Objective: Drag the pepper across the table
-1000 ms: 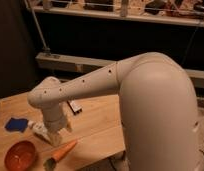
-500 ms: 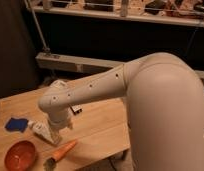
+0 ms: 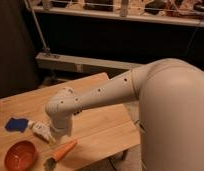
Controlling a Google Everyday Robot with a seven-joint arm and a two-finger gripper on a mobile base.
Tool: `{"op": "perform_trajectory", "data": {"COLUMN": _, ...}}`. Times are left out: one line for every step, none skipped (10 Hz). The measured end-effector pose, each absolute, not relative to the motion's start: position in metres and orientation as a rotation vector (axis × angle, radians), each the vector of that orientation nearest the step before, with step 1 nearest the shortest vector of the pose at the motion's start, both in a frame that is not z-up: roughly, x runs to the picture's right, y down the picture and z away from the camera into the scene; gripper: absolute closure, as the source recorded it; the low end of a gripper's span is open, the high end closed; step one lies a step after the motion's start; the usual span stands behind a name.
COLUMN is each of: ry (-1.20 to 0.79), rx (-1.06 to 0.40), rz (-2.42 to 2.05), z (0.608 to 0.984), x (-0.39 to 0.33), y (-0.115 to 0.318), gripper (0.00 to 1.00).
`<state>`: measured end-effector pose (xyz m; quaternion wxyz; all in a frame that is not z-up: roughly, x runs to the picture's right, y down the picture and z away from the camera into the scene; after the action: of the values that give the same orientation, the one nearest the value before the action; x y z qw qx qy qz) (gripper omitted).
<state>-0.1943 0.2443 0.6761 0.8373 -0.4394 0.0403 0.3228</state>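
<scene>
The gripper (image 3: 60, 134) is pointing straight down at the near left part of the table (image 3: 106, 124), hanging just behind the middle of the pepper (image 3: 64, 149). It is standing wide and holding nothing. It is not touching the pepper. Against the earlier frames it is sitting lower and a little further right, closer to the pepper.

The pepper is lying flat near the front edge. Its green stem end is pointing toward the near left and its thin tip toward the far right. It is lying in the same spot as a second ago.

Just left of the gripper a white tube (image 3: 40, 131) is lying on the wood. A blue thing (image 3: 16, 124) is lying further left, beside the tube's far end. An orange bowl (image 3: 19, 156) is sitting at the near left corner, near the pepper's stem end but apart from it. None of these three is showing any shift from the earlier frames.

Above the gripper the rounded wrist (image 3: 61, 105) is now sitting lower and further right than before. The arm (image 3: 101, 92) is running up and right from it across the table. It is sloping about as steeply as before. Its large white upper part is filling less of the right side than a second ago.
</scene>
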Motion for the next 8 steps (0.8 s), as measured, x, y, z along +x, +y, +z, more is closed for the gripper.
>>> {"op": "perform_trajectory", "data": {"ry": 0.085, "rx": -0.947, "rz": 0.604, "z": 0.672, "x": -0.188, "y": 0.25, "gripper": 0.35}}
{"op": "perform_trajectory", "data": {"ry": 0.096, "rx": -0.954, "rz": 0.541, "z": 0.67, "x": -0.182, "y": 0.254, "gripper": 0.35}}
{"op": "perform_trajectory", "data": {"ry": 0.124, "rx": -0.954, "rz": 0.462, "z": 0.669, "x": -0.173, "y": 0.257, "gripper": 0.35}}
{"op": "perform_trajectory", "data": {"ry": 0.151, "rx": -0.947, "rz": 0.42, "z": 0.671, "x": -0.167, "y": 0.257, "gripper": 0.35}}
{"op": "perform_trajectory", "data": {"ry": 0.19, "rx": -0.925, "rz": 0.381, "z": 0.674, "x": -0.16, "y": 0.254, "gripper": 0.35}}
{"op": "perform_trajectory", "data": {"ry": 0.235, "rx": -0.89, "rz": 0.364, "z": 0.681, "x": -0.156, "y": 0.248, "gripper": 0.35}}
{"op": "perform_trajectory", "data": {"ry": 0.252, "rx": -0.874, "rz": 0.358, "z": 0.683, "x": -0.158, "y": 0.246, "gripper": 0.35}}
{"op": "perform_trajectory", "data": {"ry": 0.255, "rx": -0.871, "rz": 0.36, "z": 0.684, "x": -0.157, "y": 0.245, "gripper": 0.35}}
